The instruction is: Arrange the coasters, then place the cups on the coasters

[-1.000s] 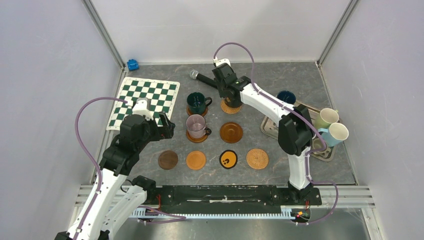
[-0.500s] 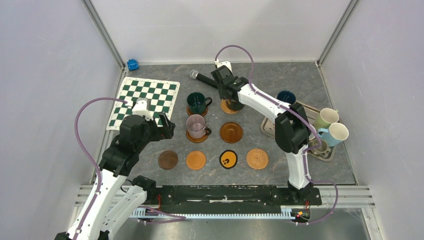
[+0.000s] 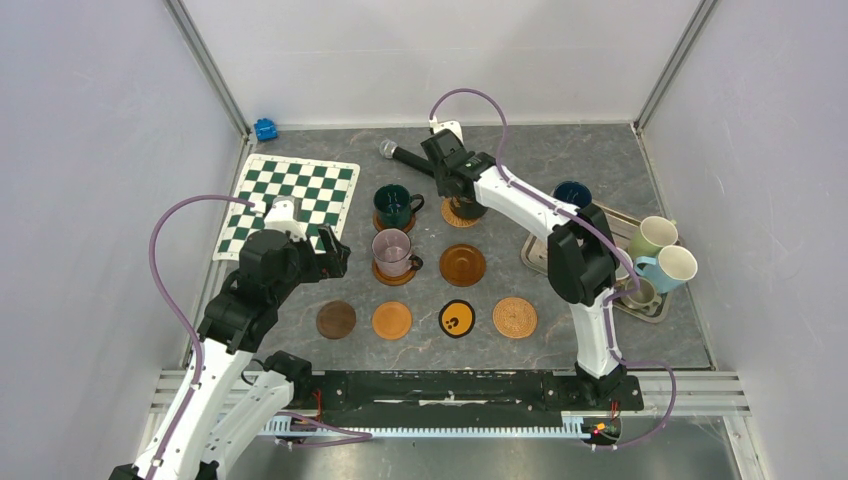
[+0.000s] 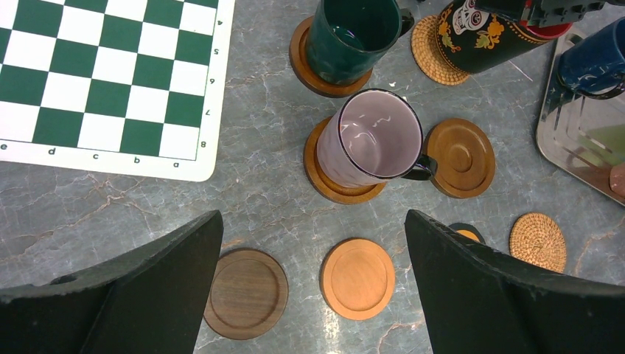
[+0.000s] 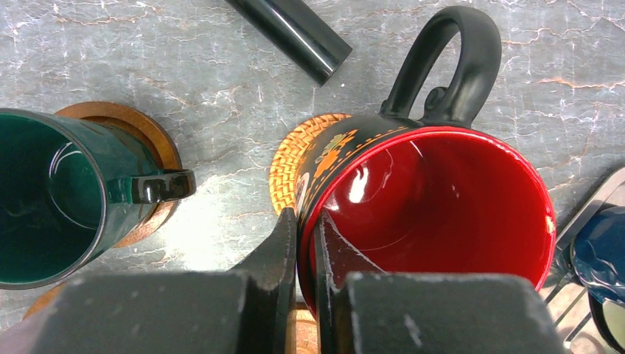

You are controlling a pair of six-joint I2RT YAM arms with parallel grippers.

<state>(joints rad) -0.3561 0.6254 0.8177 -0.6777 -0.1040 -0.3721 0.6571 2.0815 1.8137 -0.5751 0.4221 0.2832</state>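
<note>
- Top external view: over the last second the right arm's elbow has edged leftward and the right gripper (image 3: 458,188) has come down slightly. It hangs above the far woven coaster (image 3: 455,214). The left arm has not moved.
- The right wrist view shows the jaws pressed together on the rim of the red-inside mug (image 5: 427,199), one finger inside and one outside.
- The coaster peeks out only at the mug's left side, so the mug looks off-centre. Whether its base touches the coaster, I cannot tell.
- This looks like the third cup nearly placed. The dark green mug (image 4: 354,33) and the glass mug (image 4: 376,140) already sit on coasters.
- The left gripper (image 4: 311,221) hovers spread wide by the chessboard's near right corner, holding nothing.
- Room is tight: the microphone (image 5: 291,29) lies just left of the handle, the green mug is near on the left, and the tray (image 4: 582,147) is close on the right. Straight up seems the freest way out.
</note>
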